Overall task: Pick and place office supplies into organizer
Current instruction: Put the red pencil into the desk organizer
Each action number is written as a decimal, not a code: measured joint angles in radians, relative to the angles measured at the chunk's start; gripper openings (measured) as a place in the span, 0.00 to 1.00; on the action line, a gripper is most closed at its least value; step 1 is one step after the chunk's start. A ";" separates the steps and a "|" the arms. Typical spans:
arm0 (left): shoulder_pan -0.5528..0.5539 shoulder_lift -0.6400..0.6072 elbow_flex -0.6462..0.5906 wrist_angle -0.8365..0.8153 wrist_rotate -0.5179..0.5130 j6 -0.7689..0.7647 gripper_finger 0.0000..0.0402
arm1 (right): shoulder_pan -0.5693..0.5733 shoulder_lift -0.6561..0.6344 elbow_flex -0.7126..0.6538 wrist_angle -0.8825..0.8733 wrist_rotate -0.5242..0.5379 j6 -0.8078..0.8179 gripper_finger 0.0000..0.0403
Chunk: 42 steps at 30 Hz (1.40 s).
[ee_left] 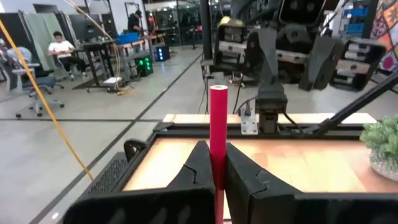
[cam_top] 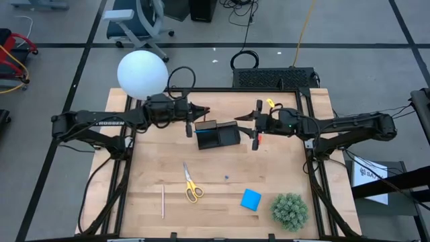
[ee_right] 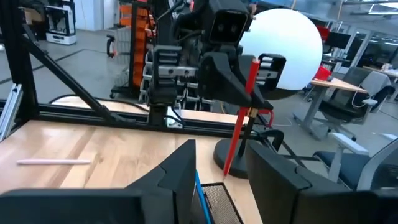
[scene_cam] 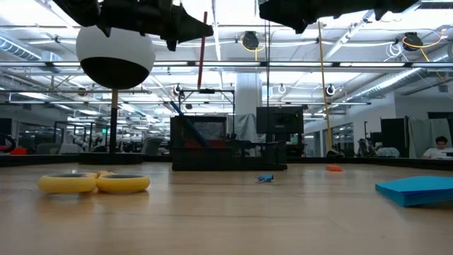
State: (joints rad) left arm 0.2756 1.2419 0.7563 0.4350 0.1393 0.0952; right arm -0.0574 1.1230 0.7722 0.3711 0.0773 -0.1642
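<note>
Left gripper (ee_left: 214,171) clamped tight on red pencil (ee_left: 217,134), keeping it upright, tip down, for dropping into organizer (cam_top: 217,135) just below and ahead. Right gripper (ee_right: 217,180) half-parted and empty, poised beside organizer. Scissors (cam_top: 191,184) lying in front of organizer on desk (cam_top: 269,181), untouched.

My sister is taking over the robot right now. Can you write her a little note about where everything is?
Left tool: shut on the red pencil, held above the black organizer.
Right tool: beside the organizer, part open, with nothing between its fingers.
On the table: yellow scissors, pale pencil, blue notepad.
Done: a thin blue pen is in the organizer.
Left: drop the red pencil in, then fetch the rest.
</note>
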 joint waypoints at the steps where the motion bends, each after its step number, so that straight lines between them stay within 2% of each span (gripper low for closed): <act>1: 0.000 0.002 0.000 -0.006 0.001 0.000 0.00 | 0.000 0.003 -0.002 0.003 0.000 0.000 0.32; 10: 0.002 0.000 -0.001 -0.001 0.090 0.046 0.00 | 0.003 0.005 -0.053 0.002 -0.002 0.026 0.32; 18: 0.051 0.018 -0.003 0.010 0.158 0.051 0.00 | 0.009 0.005 -0.066 0.043 -0.003 0.029 0.32; 24: 0.091 0.048 -0.006 0.070 0.198 0.017 0.00 | 0.023 0.005 -0.066 0.056 -0.004 0.024 0.32; 27: 0.099 0.080 0.000 0.164 0.230 0.001 0.00 | 0.028 0.005 -0.066 0.066 -0.004 0.023 0.32; 32: 0.108 0.108 -0.002 0.195 0.237 -0.003 0.00 | 0.033 0.005 -0.066 0.066 -0.004 0.022 0.32; 42: 0.129 0.142 -0.110 0.369 0.236 -0.039 0.00 | 0.033 0.005 -0.066 0.066 -0.004 0.022 0.32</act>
State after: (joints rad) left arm 0.4046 1.3834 0.6461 0.8042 0.3756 0.0563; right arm -0.0242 1.1278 0.7059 0.4366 0.0738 -0.1425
